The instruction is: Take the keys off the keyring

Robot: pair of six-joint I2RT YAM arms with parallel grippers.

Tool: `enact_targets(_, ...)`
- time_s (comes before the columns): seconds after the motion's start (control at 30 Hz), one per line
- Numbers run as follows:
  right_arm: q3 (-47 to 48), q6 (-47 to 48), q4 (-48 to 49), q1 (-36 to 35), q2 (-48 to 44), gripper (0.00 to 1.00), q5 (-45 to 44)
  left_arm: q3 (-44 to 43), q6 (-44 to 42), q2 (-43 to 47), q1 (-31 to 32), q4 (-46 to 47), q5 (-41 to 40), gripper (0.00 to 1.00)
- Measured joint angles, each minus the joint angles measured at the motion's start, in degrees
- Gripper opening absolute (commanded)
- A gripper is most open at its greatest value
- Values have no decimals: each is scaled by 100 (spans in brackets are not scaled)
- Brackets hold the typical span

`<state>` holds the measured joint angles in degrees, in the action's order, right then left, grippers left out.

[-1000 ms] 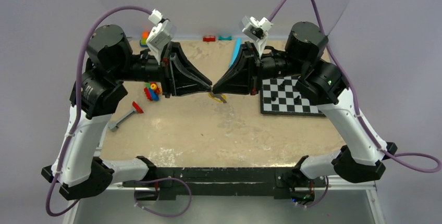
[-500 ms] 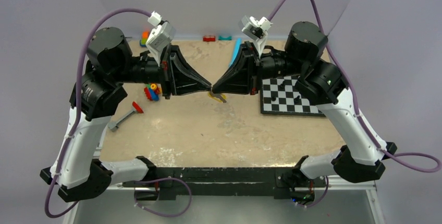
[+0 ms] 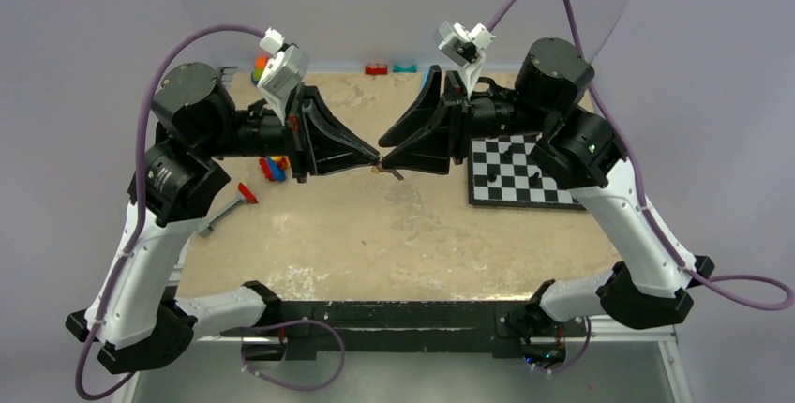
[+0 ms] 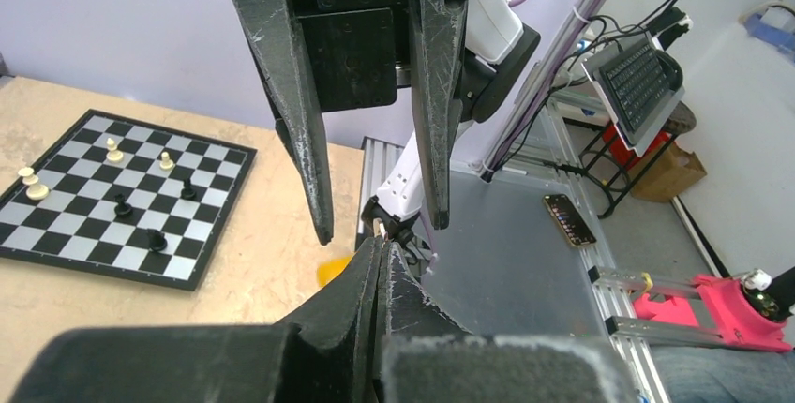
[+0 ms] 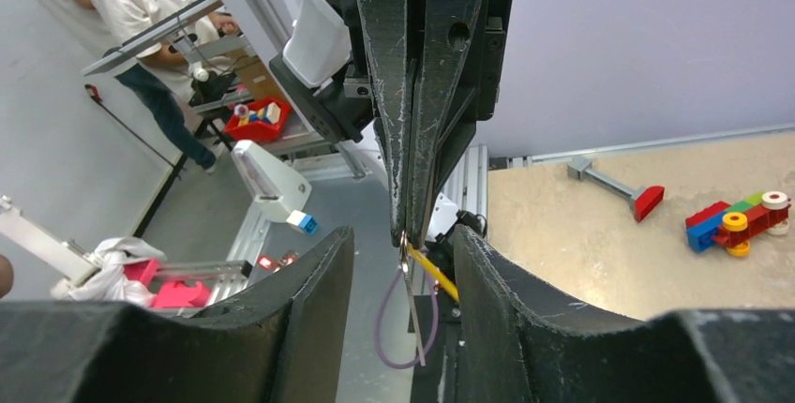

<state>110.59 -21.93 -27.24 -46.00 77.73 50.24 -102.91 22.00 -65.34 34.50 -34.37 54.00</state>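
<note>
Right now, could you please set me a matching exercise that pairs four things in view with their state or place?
Things:
1. left gripper
2. right gripper
3. chessboard
4. toy blocks

States or places:
A. flat on the table, on the right arm's side
B. open, one finger on either side of the other gripper's tips
C. on the table near the red-headed toy hammer
D. shut, with the keyring and yellow key dangling at its tips

Pairs: 1-D, 2-B, 3-A, 4-C.
</note>
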Motion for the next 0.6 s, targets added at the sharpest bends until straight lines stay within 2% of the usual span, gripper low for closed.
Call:
enact_targets(0.27,-210,-46,120,0,-114,35,-129,389,273,282,0,553,-275,0)
enact_targets(0.6,-498,-188,369,0,-450,29,-278,780,654,533,0,1248,-625,0)
